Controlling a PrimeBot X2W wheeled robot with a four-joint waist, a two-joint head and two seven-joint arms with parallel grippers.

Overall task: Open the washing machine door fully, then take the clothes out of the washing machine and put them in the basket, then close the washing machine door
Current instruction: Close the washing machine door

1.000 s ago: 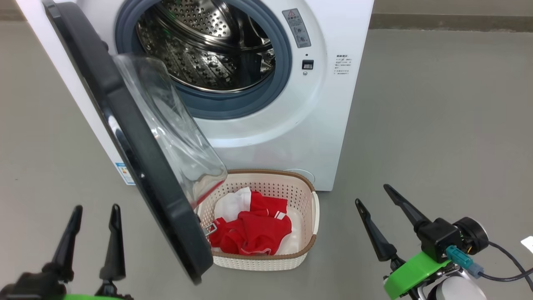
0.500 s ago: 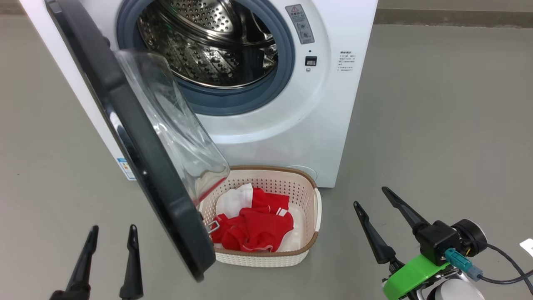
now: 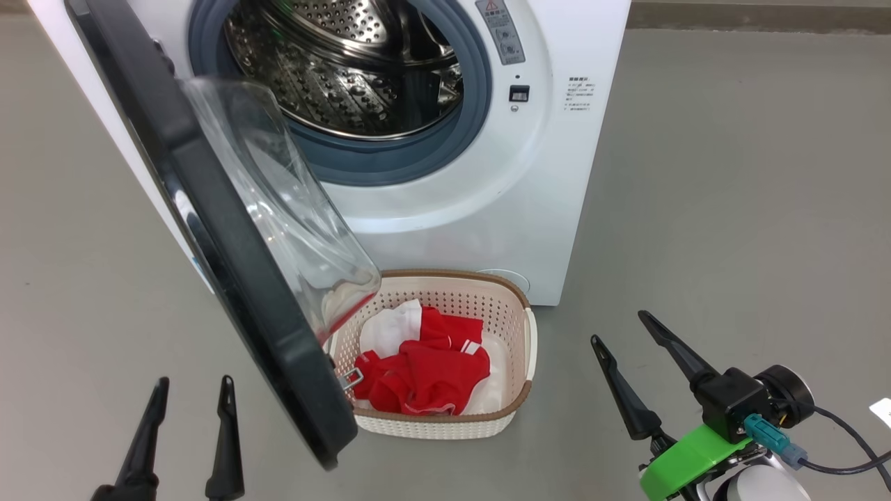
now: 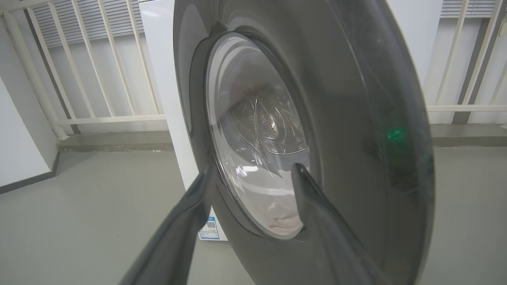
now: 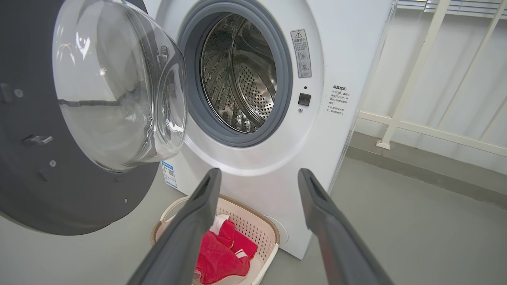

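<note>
Grey floor (image 3: 731, 174) all round; pale railing (image 4: 99, 59) behind in the wrist views. At top centre of the head view, white washer (image 3: 557, 174), top cut off by the upper edge. Door (image 3: 230, 278) swung out to the left, seen nearly edge-on, upper end out of frame, glass bulge blurring the far-left corner of the basket (image 3: 431, 426). Drum (image 3: 348, 76) open to view, partly in frame, back in shadow; perforated steel where seen. Basket on the floor just before the washer, lower centre, left part hidden by the door. In it, clothes (image 3: 424, 376): red heap with white trim, white piece behind; count hard to make out. Left gripper (image 3: 195, 380) at lower left, released, holding nothing, body cut off by the bottom edge; in its wrist view aimed at the door's outer face. Right gripper (image 3: 618, 326) at lower right, spread wide, empty, well apart from the basket.
</note>
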